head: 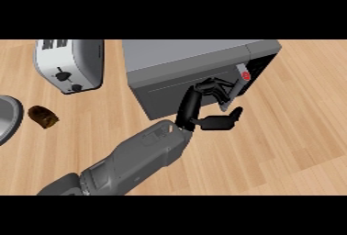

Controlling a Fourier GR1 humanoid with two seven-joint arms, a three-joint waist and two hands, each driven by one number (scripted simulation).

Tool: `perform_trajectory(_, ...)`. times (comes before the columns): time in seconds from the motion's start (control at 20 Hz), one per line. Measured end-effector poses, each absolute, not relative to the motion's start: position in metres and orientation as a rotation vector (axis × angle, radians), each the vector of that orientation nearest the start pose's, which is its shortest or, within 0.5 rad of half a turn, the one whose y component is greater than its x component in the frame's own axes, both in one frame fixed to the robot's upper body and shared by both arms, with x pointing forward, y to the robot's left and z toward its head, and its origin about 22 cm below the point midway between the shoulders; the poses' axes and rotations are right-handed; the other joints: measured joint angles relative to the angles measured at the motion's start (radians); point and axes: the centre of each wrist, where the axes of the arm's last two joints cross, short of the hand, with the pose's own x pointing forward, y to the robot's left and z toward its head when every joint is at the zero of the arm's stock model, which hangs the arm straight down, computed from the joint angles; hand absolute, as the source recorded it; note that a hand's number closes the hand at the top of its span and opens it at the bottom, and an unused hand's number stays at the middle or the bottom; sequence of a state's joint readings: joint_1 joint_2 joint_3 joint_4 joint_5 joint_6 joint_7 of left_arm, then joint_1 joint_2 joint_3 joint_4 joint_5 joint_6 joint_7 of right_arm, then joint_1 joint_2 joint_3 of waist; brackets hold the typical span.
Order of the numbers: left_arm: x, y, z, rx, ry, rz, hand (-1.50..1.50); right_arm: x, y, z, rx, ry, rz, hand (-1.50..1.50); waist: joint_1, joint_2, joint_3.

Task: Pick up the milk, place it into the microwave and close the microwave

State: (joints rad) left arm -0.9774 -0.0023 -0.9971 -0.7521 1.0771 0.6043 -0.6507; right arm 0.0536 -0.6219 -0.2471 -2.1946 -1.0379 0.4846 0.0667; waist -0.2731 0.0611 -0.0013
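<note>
Fingers (pixel 218 87) of the left hand (pixel 203 98), loosely spread and holding nothing, touch the microwave (pixel 176 69) door.

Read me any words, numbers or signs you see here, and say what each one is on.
No readable text anywhere.
Microwave: a red round mark on its panel, no legible lettering.
Toaster: two dark knobs, no markings that can be read.
Brown item on the counter: no label.

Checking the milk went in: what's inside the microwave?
Unclear: the microwave's inside is hidden behind its door, where the hand rests; no milk visible.
</note>
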Motion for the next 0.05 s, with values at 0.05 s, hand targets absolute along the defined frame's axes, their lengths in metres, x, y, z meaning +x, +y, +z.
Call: perform_trajectory(0.05,0.3325,-0.0071,0.0259,-0.306,-1.835,-0.201,-1.50,0.1845,-0.3249,0.2035,0.759,-2.043,0.490,-1.50,0.001,-0.001,0.000)
